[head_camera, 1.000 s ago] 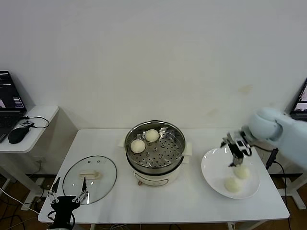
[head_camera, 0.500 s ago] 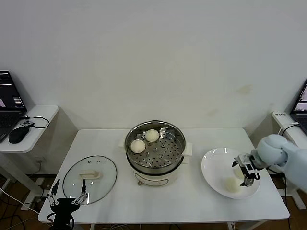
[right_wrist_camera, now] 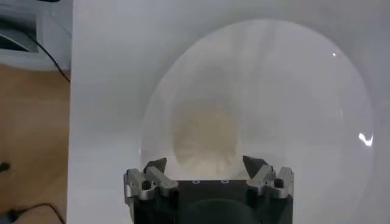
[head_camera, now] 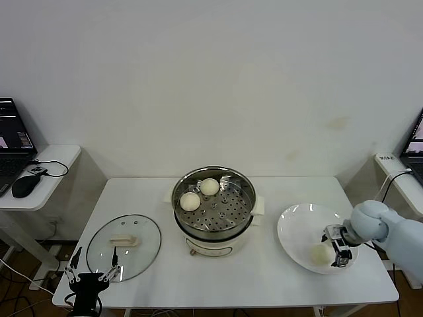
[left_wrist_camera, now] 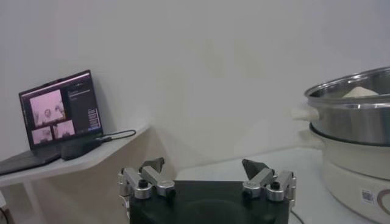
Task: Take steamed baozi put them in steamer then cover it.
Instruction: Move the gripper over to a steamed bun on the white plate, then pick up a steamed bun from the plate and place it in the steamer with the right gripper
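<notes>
Even bright indoor light, soft shadows; plate washed out, bun blurred (right wrist view).

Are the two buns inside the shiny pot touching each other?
Apart. The head view shows the two buns in the steamer with a strip of holed steel tray showing between them.

Steamer mouth uncovered, seemingly unobstructed.
</notes>
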Motion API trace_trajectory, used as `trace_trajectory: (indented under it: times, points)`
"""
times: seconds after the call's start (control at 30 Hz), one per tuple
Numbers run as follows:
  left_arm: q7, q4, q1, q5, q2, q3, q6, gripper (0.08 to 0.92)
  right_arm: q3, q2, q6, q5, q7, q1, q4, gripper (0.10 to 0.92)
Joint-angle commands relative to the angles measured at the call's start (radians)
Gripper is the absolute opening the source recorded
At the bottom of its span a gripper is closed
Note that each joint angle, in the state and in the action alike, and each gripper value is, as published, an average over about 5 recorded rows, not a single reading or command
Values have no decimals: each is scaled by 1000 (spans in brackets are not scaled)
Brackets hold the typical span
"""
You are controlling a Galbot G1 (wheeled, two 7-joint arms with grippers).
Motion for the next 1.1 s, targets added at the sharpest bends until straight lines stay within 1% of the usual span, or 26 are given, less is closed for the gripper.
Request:
trace_trajectory:
  times: [0.03, 0.23, 0.5, 0.67, 0.9, 1.1]
  points:
    - [0, 1, 0, 0, 0, 0, 0, 823, 22, 23, -3, -14, 8, -31, -22, 759]
    - [0, -2, 0, 0, 0, -3, 0, 823, 22, 35, -18, -13, 18, -31, -24, 721]
    - [-1, -5, 3, 1, -3, -2, -1, 823, 26, 35, -29, -6, 19, -22, -22, 625]
    - [-1, -8, 3, 1, -2, -3, -1, 823, 25, 23, -22, 15, -10, 31, -15, 603]
    - [-2, -10, -2, -2, 3, -3, -2, 823, -16, -4, -20, 110, -62, 212, -4, 595]
    - [-2, -10, -7, -7, 14, -4, -2, 823, -148, 1, -29, 223, -70, 481, -3, 594]
